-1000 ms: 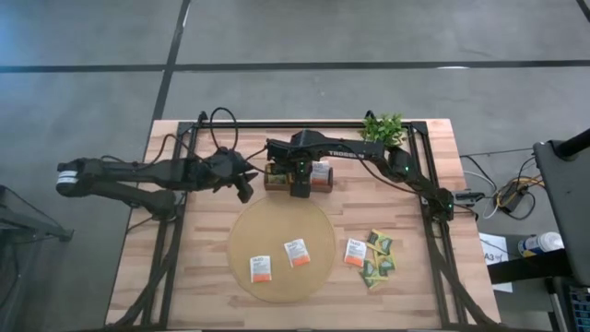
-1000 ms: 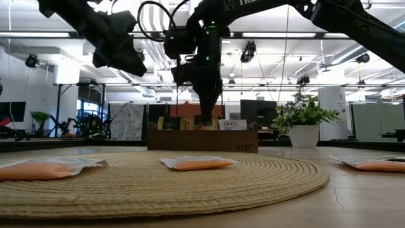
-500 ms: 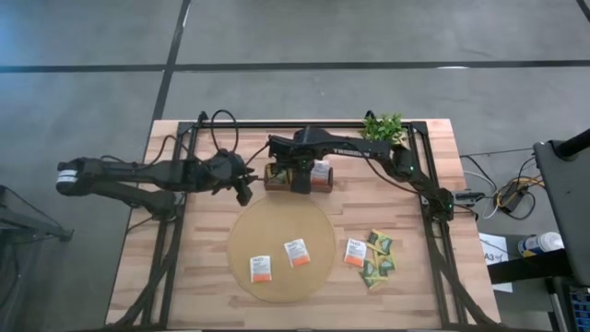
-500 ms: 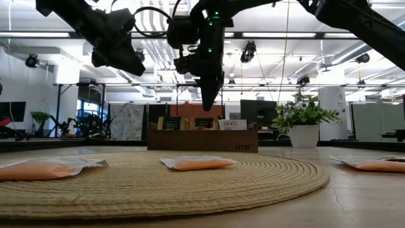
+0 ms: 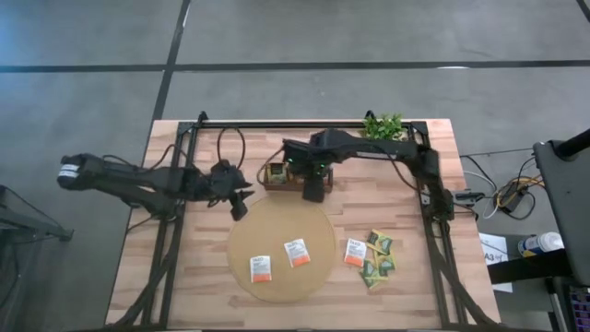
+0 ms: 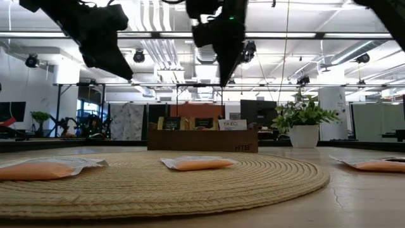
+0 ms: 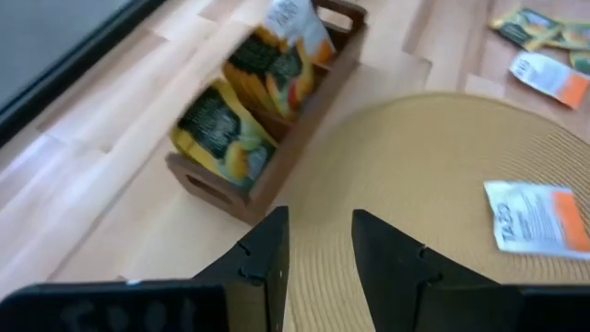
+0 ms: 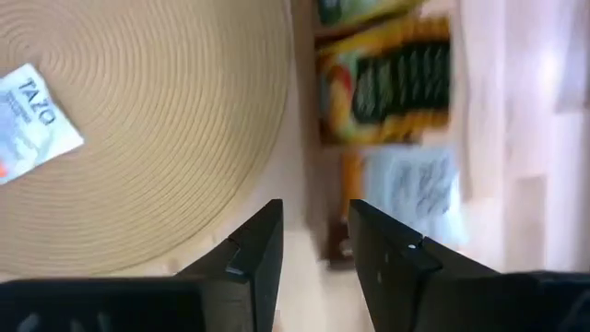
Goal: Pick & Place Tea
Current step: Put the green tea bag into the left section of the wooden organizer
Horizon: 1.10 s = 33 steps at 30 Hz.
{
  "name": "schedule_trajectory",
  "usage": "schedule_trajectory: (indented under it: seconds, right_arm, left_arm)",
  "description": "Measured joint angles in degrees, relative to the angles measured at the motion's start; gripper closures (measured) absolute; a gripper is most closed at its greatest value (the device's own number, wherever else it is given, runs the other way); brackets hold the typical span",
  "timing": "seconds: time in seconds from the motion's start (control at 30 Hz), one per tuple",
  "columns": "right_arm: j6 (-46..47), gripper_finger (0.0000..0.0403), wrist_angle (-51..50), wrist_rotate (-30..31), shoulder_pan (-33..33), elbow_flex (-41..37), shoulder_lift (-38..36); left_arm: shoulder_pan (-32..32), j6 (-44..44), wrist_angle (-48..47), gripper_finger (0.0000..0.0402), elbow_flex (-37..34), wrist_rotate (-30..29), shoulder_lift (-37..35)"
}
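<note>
Looking down on the worktop (image 5: 203,277), we see the right gripper (image 5: 314,192) hanging above the near edge of the dark brown tray (image 5: 277,176), just past the round tan mat (image 5: 281,247) at its 12 o'clock. Its fingers (image 8: 258,254) stand a little apart with nothing between them. The tray holds upright sachets in all three compartments: green-and-yellow ones (image 7: 221,138) in two and a white one (image 8: 410,189) at one end.

The left gripper (image 5: 239,206) hovers near the mat's 10 o'clock rim, its fingers (image 7: 263,263) likewise parted and empty.

On the mat lie two white-and-orange sachets (image 5: 261,268), (image 5: 296,252), toward 6 o'clock. Off the mat, at about 3 o'clock, a third white-and-orange sachet (image 5: 354,253) rests on the wood, with a loose heap of green and yellow sachets (image 5: 378,260) just beside it. A small green plant (image 5: 383,126) stands at the far edge, at roughly 1 o'clock from the mat.
</note>
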Motion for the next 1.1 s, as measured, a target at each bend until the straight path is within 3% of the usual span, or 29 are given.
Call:
schedule_trajectory:
  seconds: [0.17,0.33,0.57,0.67,0.97,1.1]
  right_arm:
    - [9.6,0.0277,7.34,-0.07,3.53,-18.49,-10.93]
    - [27.23,0.0281,9.89,-0.94,8.67,-34.67,-22.78]
    - [50.38,0.0278,9.95,-10.86,14.5,-50.58,-35.07]
    - [51.68,0.0275,10.16,-14.63,17.02,-56.62,-38.5]
    - [47.78,0.0274,17.69,-14.84,21.2,-70.73,-46.22]
    - [45.5,0.0267,23.84,-14.46,21.16,-75.97,-47.59]
  left_arm:
    - [-1.91,-1.66,1.7,0.0287,-2.44,0.04,0.0]
    - [-2.34,-5.31,5.46,0.0287,-4.6,1.46,0.11]
    - [-2.34,-6.67,21.83,0.0287,-7.71,9.74,1.72]
    - [-2.36,-11.99,28.26,0.0287,-8.48,11.67,4.3]
    - [-3.41,-28.38,42.08,0.0287,-8.48,12.06,16.44]
    - [-3.41,-38.44,43.06,0.0287,-8.42,11.04,20.38]
